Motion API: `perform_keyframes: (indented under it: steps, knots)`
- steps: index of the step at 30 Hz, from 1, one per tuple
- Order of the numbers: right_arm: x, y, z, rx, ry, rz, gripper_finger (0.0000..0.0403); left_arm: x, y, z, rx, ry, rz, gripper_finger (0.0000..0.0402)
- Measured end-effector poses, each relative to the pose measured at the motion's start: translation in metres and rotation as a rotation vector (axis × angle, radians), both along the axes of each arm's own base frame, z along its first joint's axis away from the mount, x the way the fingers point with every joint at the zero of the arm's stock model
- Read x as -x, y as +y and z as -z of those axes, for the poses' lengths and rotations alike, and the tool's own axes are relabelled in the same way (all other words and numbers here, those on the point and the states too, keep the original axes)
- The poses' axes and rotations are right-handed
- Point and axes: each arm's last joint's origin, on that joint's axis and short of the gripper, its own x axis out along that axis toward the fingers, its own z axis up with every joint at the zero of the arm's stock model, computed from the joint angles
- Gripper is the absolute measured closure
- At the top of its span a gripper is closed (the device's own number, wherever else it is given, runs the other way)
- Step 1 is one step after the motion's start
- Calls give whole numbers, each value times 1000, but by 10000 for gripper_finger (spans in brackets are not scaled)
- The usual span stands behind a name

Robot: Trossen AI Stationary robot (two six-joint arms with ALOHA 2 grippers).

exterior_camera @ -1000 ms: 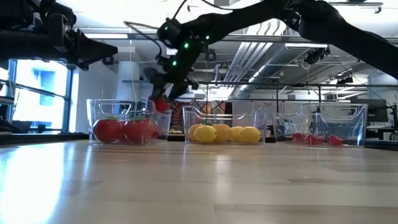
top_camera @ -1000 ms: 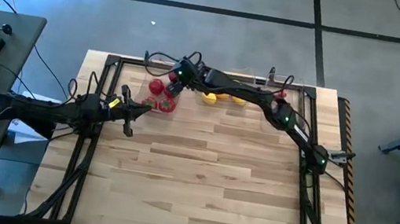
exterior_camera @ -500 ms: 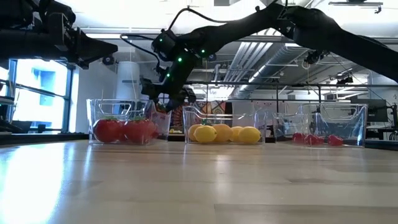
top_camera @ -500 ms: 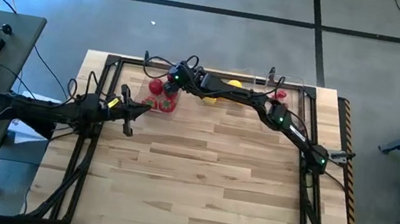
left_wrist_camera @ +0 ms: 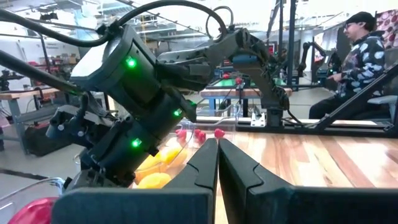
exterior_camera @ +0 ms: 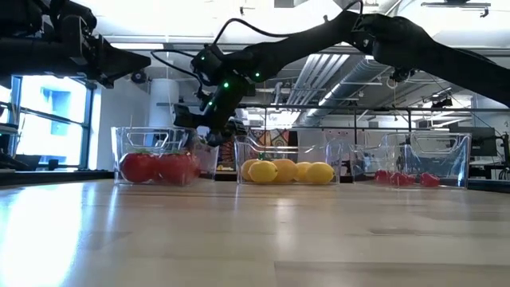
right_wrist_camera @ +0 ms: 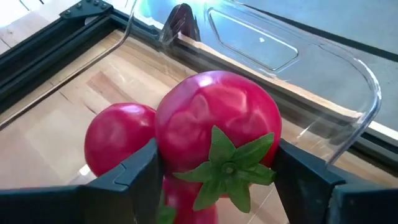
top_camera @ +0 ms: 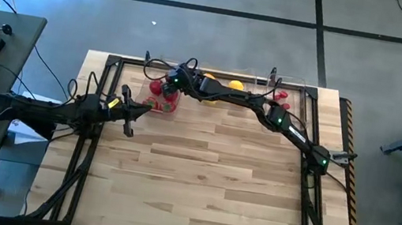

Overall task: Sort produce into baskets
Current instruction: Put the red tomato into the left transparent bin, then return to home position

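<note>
1. Right gripper (right_wrist_camera: 214, 177): reaches across the far side of the table (top_camera: 207, 177) to the left bin (exterior_camera: 155, 155). Its fingers (right_wrist_camera: 124, 177) are clamped on either side of a red tomato (right_wrist_camera: 217, 127) with a green top, holding it over the bin's inside.
2. Left bin: clear plastic, standing at the far left of the row. In the low view it contains red tomatoes (exterior_camera: 158, 167) lying on its floor. The right wrist view shows another tomato (right_wrist_camera: 118, 137) lower down, just beside the held one; contact between the two cannot be determined.
3. Middle bin (exterior_camera: 288, 151): clear, just beside the left bin, holding yellow and orange citrus (exterior_camera: 287, 171) packed together.
4. Right bin (exterior_camera: 434, 155): clear, set apart from the middle bin at the far right, with small red berries (exterior_camera: 406, 178) on its floor.
5. Left gripper (left_wrist_camera: 217, 168): held above the table's left edge, well clear of the bins and pointed toward them. Its fingers are pressed together with nothing between them.
6. Left wrist view: the right arm (left_wrist_camera: 143, 118) fills the near field, with citrus and berries visible past it.
7. Background: a person (left_wrist_camera: 364, 56) sits beyond the table.
</note>
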Motion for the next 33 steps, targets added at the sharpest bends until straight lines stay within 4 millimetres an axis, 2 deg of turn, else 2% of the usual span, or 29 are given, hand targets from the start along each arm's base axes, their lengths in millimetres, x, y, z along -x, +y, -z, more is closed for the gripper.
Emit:
perform_keyframes:
  steps: [7, 16, 23, 29, 33]
  knots:
    - [1, -3, 0, 3, 1, 11, 157, 0, 0, 0, 0, 0, 0, 401]
    - [1, -3, 0, 20, 8, 3, 77, 0, 0, 0, 0, 1, 0, 401]
    - [-3, 0, -3, 54, -15, -22, 61, 0, 0, 0, 0, 0, 0, 401]
    - [-6, 6, -10, 69, -15, -72, 81, 0, 0, 0, -6, 4, -1, 401]
    - [-9, 16, -32, 143, -21, -141, 149, 0, 0, 0, -14, 9, -1, 401]
